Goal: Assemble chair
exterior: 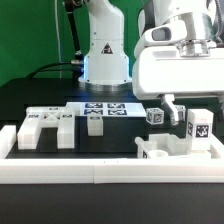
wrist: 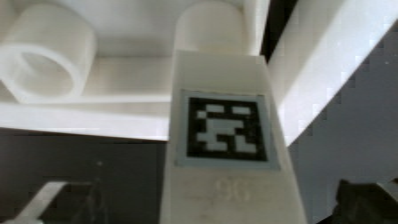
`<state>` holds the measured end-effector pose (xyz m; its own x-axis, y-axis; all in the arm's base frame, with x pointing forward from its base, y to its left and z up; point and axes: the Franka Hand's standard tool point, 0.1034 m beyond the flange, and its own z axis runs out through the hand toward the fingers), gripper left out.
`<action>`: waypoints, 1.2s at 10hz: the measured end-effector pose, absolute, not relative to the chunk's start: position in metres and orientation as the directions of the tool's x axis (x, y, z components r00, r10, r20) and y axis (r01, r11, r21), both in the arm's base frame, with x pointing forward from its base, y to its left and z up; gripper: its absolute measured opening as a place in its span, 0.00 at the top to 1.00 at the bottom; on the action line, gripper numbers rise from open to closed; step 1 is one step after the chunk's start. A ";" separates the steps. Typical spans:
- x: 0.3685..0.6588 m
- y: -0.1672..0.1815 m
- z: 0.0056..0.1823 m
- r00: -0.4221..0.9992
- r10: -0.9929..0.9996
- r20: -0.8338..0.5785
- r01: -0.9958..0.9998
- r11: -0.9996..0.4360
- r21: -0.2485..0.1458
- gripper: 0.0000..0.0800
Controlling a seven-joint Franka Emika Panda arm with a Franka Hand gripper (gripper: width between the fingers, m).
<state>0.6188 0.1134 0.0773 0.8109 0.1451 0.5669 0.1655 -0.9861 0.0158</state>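
While the exterior view takes in the whole table (exterior: pixel 45 97), only the wrist view settles the grip: the fingers (wrist: pixel 50 205) stand wide, one on each side of the tagged bar (wrist: pixel 222 90), with dark table showing in both gaps — neither pad touches it. Nothing is held.

Exterior view: one finger (exterior: pixel 169 104) shows beneath the white wrist housing (exterior: pixel 180 60); the other cannot be made out there. The tagged bar (exterior: pixel 197 126) stands upright just beside that finger, its tag facing the camera. At its foot lies a low white base piece (exterior: pixel 165 152). Whether the bar is seated in that piece or merely rests against it cannot be told from either view.

Wrist view only: a round peg (wrist: pixel 45 70) lies beyond the fingers, close beside the bar's far end, on white panel surfaces. The bar's tag sits between the fingers and that peg.

Remaining chair parts, exterior view only:
- small cube (exterior: pixel 153 117) — near the fingers, toward the exterior view's left.
- small block (exterior: pixel 95 123) — farther from the fingers on the same side, just in front of the marker board (exterior: pixel 105 108).
- slotted panel (exterior: pixel 45 125) — well apart from the fingers, lying flat.

A long border rail (exterior: pixel 100 172) runs across the table in front of the fingers.
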 end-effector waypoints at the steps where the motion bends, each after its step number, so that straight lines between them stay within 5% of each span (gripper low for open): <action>1: 0.619 0.113 0.082 0.812 0.147 0.565 0.167 -0.986 0.016 0.19; 4: 0.621 0.114 0.102 0.820 0.162 0.549 0.182 -0.983 0.018 0.19; 7: 0.618 0.115 0.095 0.847 0.166 0.505 0.186 -0.982 0.011 0.19; 12: 0.611 0.114 0.091 0.975 0.180 0.129 0.187 -0.981 -0.048 0.19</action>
<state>0.6110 0.1136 0.0907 0.9752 0.1796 0.1290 0.1870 -0.9812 -0.0477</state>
